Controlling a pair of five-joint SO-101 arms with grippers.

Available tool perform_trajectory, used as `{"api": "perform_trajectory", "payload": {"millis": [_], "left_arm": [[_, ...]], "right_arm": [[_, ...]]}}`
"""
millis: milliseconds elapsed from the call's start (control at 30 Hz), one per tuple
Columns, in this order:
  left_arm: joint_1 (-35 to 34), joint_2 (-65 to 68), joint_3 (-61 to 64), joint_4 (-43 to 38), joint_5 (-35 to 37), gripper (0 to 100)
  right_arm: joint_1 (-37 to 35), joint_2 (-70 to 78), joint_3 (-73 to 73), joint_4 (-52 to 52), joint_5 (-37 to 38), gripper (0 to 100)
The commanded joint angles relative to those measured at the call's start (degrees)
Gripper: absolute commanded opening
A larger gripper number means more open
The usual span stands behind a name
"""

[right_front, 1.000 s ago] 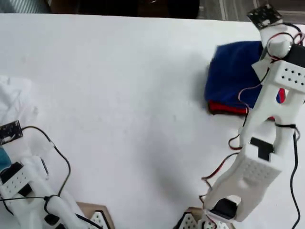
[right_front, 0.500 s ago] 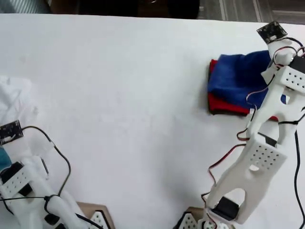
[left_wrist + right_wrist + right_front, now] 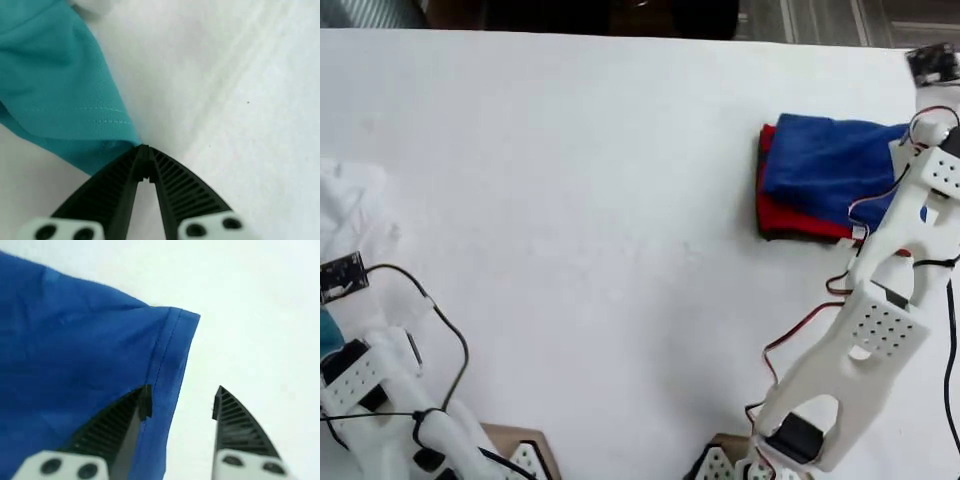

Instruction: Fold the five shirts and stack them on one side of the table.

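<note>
Although only two shirts were stacked, we judged the stacking of the blue shirt (image 3: 825,160) practically complete. It lay folded on the red shirt (image 3: 790,222), both on the right arm's side of the tabletop (image 3: 600,180). The right gripper (image 3: 183,390) was open and gripping nothing, with one jaw over the blue hem and the other over bare tabletop. The left gripper (image 3: 145,150) was closed, its tip touching a corner of the teal shirt (image 3: 55,85); we could not tell whether cloth was pinched. In our judgement three shirts remained. The next move called for the right arm to clear the stack without dragging the hem, and for the teal shirt to be spread flat mid-tabletop.
</note>
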Motion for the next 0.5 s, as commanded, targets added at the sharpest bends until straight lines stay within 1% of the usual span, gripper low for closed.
{"api": "perform_trajectory", "payload": {"millis": [0, 67, 167, 233, 367, 467], "left_arm": [[0.88, -1.05, -0.13, -0.79, 0.26, 3], [0.88, -1.05, -0.13, -0.88, 0.26, 3], [0.88, -1.05, -0.13, -0.88, 0.26, 3], [0.88, -1.05, -0.13, -0.88, 0.26, 3], [0.88, -1.05, -0.13, -0.88, 0.26, 3], [0.88, -1.05, -0.13, -0.88, 0.26, 3]], "right_arm": [[-3.12, -9.01, -2.29, 6.02, -6.86, 19.0], [-5.67, -11.38, -2.29, 11.91, -7.12, 16.5], [-10.77, -13.58, -2.02, 19.56, -7.12, 6.2], [-14.55, -14.20, -1.85, 24.22, -7.12, 2.2], [-22.37, -14.02, -1.58, 31.60, -7.38, 2.8], [-25.27, -14.37, 1.67, 32.04, -7.74, 2.0]]}}
